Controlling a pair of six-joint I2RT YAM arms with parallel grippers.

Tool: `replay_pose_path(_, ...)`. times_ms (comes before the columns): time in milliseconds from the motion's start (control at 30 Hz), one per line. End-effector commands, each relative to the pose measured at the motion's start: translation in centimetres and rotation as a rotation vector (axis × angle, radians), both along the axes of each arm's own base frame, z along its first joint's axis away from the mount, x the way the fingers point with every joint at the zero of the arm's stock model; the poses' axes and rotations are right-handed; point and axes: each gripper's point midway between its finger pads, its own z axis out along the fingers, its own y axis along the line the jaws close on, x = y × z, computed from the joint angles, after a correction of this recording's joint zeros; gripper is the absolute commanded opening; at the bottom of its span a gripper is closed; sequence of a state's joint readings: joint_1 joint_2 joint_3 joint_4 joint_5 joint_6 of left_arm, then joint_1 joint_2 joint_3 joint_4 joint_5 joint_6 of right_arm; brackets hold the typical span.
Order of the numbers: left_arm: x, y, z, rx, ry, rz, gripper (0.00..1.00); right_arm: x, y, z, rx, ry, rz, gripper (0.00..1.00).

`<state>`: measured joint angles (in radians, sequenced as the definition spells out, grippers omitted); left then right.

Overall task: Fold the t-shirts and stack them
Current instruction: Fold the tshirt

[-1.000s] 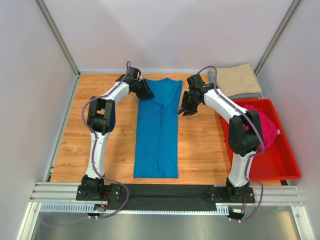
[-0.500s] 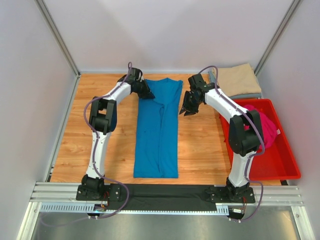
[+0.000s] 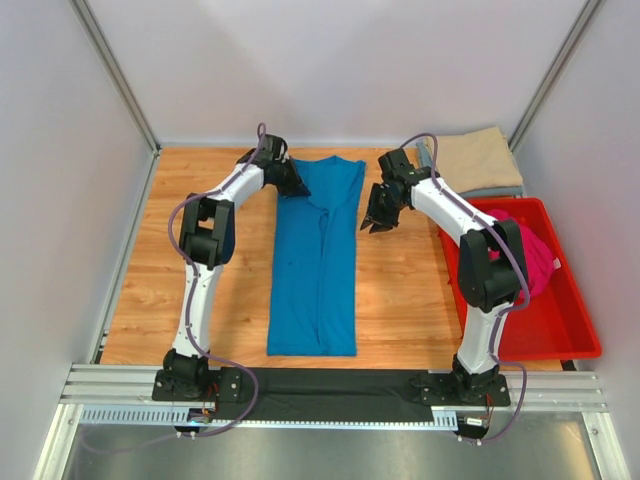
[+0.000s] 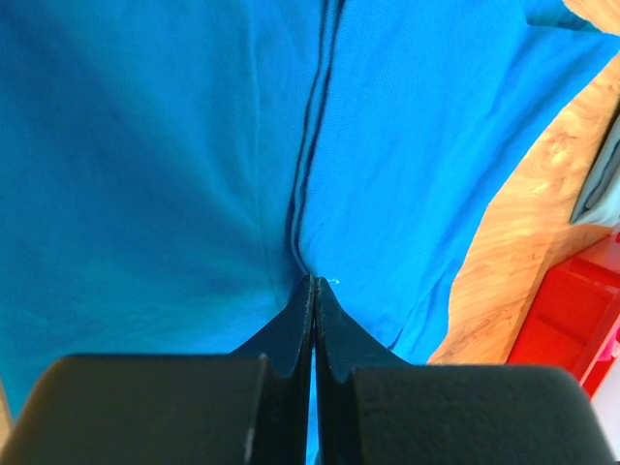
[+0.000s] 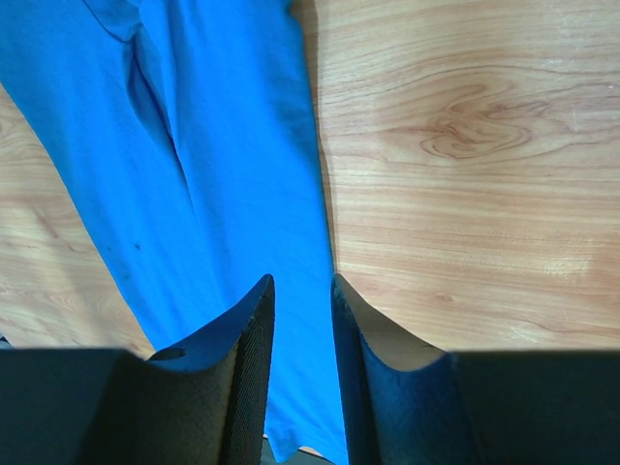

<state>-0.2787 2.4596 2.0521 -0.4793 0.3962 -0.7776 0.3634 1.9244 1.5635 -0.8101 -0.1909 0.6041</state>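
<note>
Left hand (image 4: 315,288) pressed together, perhaps pinching the blue t-shirt (image 4: 145,145); right hand (image 5: 302,284) slightly apart.

The right gripper (image 3: 379,221) has drifted a touch to the right, off the shirt's (image 3: 318,260) far right edge. The left arm's elbow has swung slightly toward the shirt, nudging the left gripper (image 3: 291,182) a hair inward.

Each arm (image 3: 195,300) has white links (image 3: 445,205), black joints (image 3: 205,232) and a looping purple cable (image 3: 170,222).
</note>
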Motion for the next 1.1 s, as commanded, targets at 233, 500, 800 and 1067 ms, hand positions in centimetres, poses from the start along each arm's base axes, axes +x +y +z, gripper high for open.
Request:
replay_pose_path(233,-0.3,-0.6,6.3,0.041,-0.135,0.015,0.0,-0.3,-0.5,0.5,0.021,-0.019,-0.001,0.31)
replay_pose_path(500,-1.1,-0.1,5.8,0.087,-0.137,0.043,0.0,-0.5,-0.5,0.3,0.023,-0.01,-0.005,0.31)
replay_pose_path(800,-1.7,0.5,4.7,0.132,-0.11,0.071,0.0,-0.4,-0.4,0.3,0.026,-0.007,-0.005,0.31)
replay_pose_path(1067,-1.9,-0.1,5.0,0.121,-0.133,0.049,0.1,-0.4,-0.4,0.1,0.025,-0.003,-0.003,0.31)
